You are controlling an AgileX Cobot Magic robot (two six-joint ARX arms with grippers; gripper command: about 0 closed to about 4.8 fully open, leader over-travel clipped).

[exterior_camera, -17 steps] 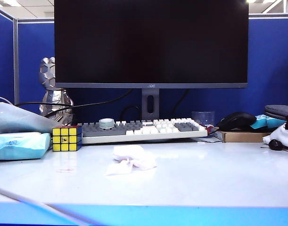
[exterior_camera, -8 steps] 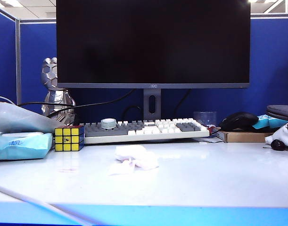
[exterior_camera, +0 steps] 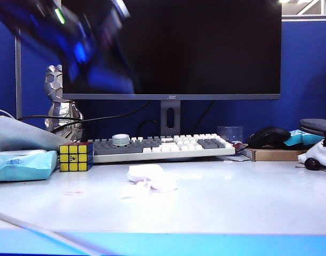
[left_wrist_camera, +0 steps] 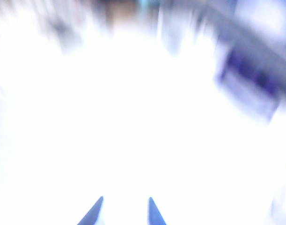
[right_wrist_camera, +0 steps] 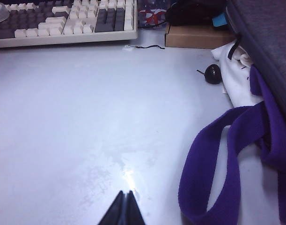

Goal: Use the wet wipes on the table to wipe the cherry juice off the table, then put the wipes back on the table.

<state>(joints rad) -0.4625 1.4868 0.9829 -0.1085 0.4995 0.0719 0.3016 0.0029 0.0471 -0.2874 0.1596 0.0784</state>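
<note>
Since the earlier frame, a blurred dark-blue arm has come into the upper left of the exterior view, where none was seen before; it is smeared by motion across the monitor (exterior_camera: 205,48) corner, and the left gripper (exterior_camera: 106,32) on it cannot be made out clearly there. In the left wrist view the left gripper (left_wrist_camera: 125,211) is shown as two dark finger tips at the bottom edge, set apart with a gap between them and nothing seen in it; everything beyond is washed out to white blur.

The wet wipes (exterior_camera: 146,180) are seen only in the exterior view, lying as a crumpled white lump on the table (exterior_camera: 248,197) just in front of the keyboard (exterior_camera: 163,146), left of centre. A faint pink smear of cherry juice (exterior_camera: 74,192) is seen on the table at lower left, below the colour cube (exterior_camera: 76,156) and well apart from the wipes.

The right gripper (right_wrist_camera: 125,208) is shown only in the right wrist view, at the bottom centre, its jaws pressed together over bare table. That view also shows a purple strap (right_wrist_camera: 217,159) at the right and a small black knob (right_wrist_camera: 212,73) beside white fabric (right_wrist_camera: 238,79).
</note>
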